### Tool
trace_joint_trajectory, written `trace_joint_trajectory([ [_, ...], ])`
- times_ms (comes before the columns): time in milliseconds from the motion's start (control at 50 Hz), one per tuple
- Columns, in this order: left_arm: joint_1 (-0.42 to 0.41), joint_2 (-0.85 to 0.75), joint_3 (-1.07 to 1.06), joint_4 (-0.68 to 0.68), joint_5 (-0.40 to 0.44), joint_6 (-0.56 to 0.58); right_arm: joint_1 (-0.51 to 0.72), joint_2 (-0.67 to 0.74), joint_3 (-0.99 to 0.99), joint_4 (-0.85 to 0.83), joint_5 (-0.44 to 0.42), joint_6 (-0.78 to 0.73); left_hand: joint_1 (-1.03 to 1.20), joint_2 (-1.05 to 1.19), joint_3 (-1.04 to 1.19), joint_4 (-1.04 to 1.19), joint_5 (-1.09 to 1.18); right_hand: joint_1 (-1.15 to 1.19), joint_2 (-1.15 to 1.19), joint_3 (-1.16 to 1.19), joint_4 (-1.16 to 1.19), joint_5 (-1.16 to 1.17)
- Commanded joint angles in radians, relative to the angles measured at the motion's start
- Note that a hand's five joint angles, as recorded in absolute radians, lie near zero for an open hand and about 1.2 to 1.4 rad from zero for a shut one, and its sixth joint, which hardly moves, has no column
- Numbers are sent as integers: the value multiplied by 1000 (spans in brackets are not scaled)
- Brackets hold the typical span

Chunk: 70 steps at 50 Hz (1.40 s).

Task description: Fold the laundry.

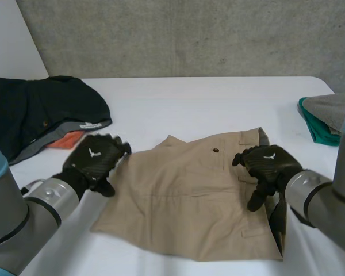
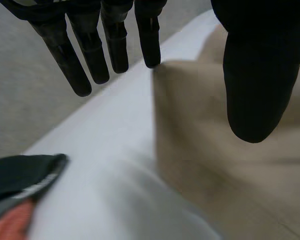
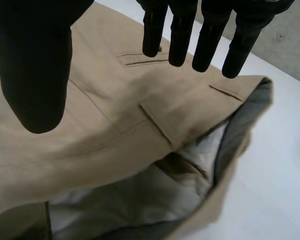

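Lying flat across the table (image 1: 190,103), the tan shorts (image 1: 190,195) have the left hand (image 1: 95,161) beside their hem edge (image 1: 123,190) and the right hand (image 1: 267,167) over the waistband (image 1: 263,137) end, both with fingers (image 3: 210,45) straight and holding nothing.

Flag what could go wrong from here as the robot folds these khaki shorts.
The right robot hand hangs open over the gaping waistband; it might catch only the top layer and fold unevenly. The left robot hand, open at the khaki shorts' side edge, sits close to the dark garment pile and could snag it.
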Motion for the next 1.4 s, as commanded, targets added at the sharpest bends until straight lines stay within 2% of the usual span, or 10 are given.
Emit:
trace_joint_trajectory([
  [20,21,-124,17,50,69,41,56,84,56,-208,-2,1,71,68,66,64,60,106,117,105,102,93],
  [140,19,-202,37,99,66,65,74,193,30,-277,3,-4,112,109,107,105,101,153,164,152,149,140],
  [260,7,-222,70,153,37,59,77,239,4,-327,29,-8,986,983,981,979,975,721,733,720,718,709],
  [300,3,-219,74,168,32,58,76,236,-16,-331,46,-14,987,984,982,980,976,993,1004,992,989,980],
  [360,-8,-182,83,168,20,55,85,218,-32,-340,80,-25,987,984,982,980,976,994,1006,993,991,982],
  [540,-28,272,140,165,17,-48,83,-230,-226,-117,97,-168,987,984,982,980,976,994,1006,993,991,982],
  [680,-17,511,324,15,15,-182,73,-272,-603,226,34,-174,987,984,982,980,976,994,1006,993,991,982],
  [840,-16,567,568,-135,-51,-248,88,-318,-915,359,41,-165,987,984,982,980,976,994,1006,993,991,982],
  [1060,-13,436,777,-203,-74,-261,73,-298,-1020,413,37,-111,987,984,982,980,976,994,1006,993,991,982],
  [1400,-16,-286,961,-76,-71,-235,76,236,-1013,245,54,-48,987,984,982,980,976,994,1006,993,991,982],
])
